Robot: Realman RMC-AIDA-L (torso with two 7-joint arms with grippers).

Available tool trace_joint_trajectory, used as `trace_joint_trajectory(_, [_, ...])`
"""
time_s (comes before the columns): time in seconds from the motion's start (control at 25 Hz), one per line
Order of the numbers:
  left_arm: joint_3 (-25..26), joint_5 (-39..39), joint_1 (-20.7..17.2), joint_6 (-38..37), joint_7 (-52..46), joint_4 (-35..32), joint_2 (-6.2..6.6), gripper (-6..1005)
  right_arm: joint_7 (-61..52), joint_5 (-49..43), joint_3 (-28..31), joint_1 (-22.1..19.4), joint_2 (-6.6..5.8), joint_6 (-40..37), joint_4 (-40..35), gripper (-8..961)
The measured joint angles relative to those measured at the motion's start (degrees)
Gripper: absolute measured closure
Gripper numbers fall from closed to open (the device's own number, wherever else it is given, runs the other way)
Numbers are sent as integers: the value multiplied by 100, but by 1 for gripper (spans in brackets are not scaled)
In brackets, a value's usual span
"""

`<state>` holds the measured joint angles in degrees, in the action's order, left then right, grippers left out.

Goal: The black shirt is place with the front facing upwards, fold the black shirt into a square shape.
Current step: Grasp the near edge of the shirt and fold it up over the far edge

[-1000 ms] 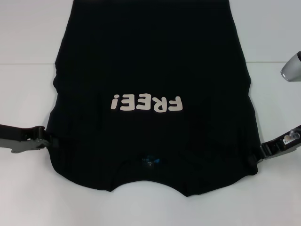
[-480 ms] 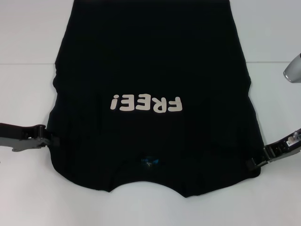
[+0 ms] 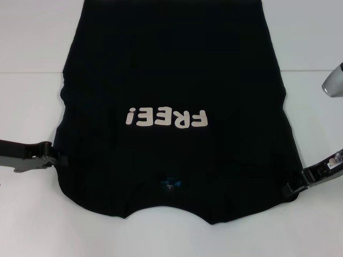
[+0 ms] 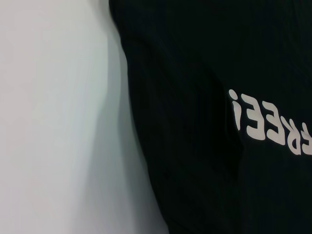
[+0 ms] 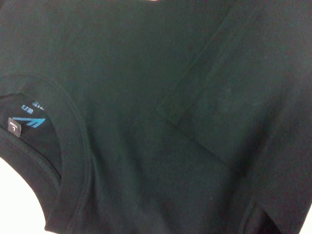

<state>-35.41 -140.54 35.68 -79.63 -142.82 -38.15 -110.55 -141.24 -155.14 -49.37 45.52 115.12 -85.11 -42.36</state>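
Both pincers, left gripper [image 3: 58, 159] and right gripper [image 3: 291, 187], flank the printed black cloth T-shirt [image 3: 171, 80]; finger state unreadable; lift both shoulder edges evenly.

One black shirt [image 3: 171, 80] is lying on one white worktop [image 3: 32, 43]. Two robot hands are showing: the left hand [image 3: 56, 159] and the right hand [image 3: 292, 187], one at each side.
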Motion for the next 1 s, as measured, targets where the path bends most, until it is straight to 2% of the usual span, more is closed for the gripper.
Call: trace_joint_trajectory(1.0, [17, 10, 6, 1, 14, 0, 0, 973, -6, -158, -31, 36, 56, 76, 41, 529])
